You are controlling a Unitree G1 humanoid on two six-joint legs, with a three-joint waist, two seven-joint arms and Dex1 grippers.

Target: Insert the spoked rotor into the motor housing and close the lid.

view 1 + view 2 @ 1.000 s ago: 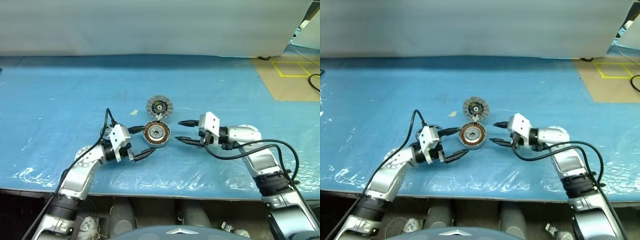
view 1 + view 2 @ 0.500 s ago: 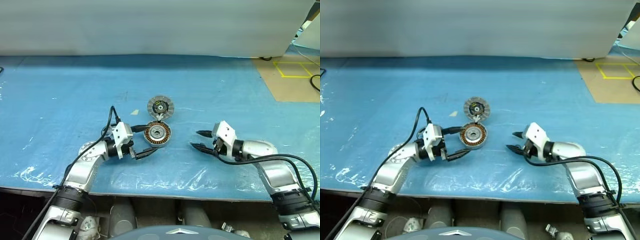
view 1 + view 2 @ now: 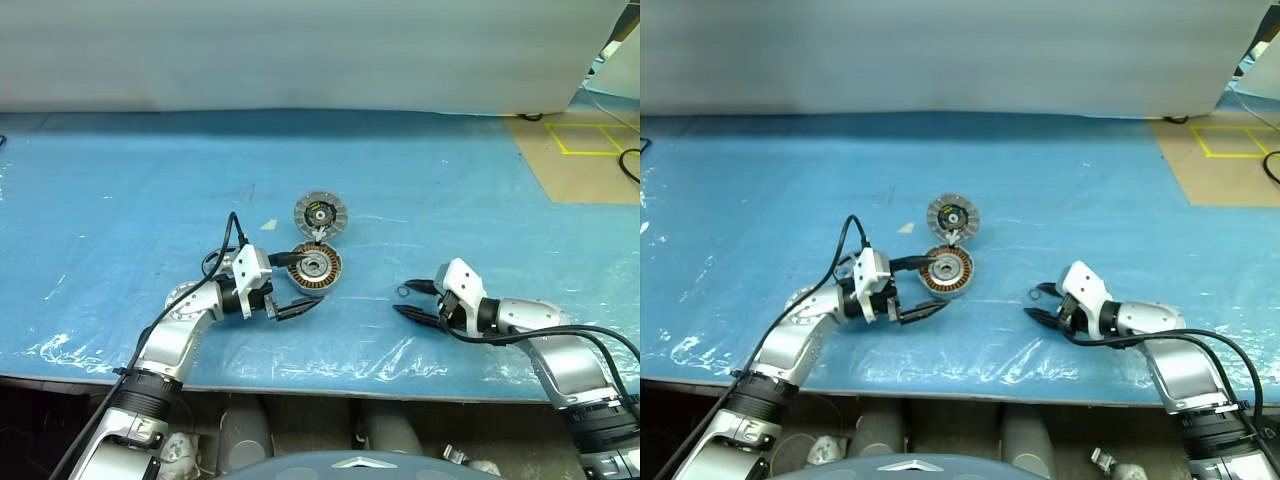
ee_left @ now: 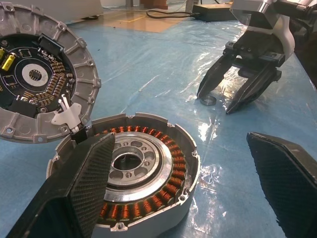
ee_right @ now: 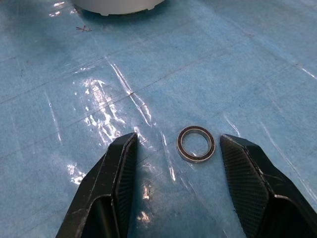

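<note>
Right wrist view: right gripper [image 5: 173, 191], jaws partly open, empty, straddling a small ring [image 5: 196, 144] flat on the blue sheet [image 3: 120, 200]. Left gripper [image 3: 295, 282], jaws wide, empty, bracketing the motor housing [image 3: 314, 268]; one finger [image 4: 74, 188] touches or overlaps its near rim. Finned lid [image 3: 319, 214] just beyond the housing at 12 o'clock, hinged to it. Advice: lower squarely, close on the ring's edges. Room: open sheet all round; table's front edge [image 3: 330, 390] near at 6 o'clock
</note>
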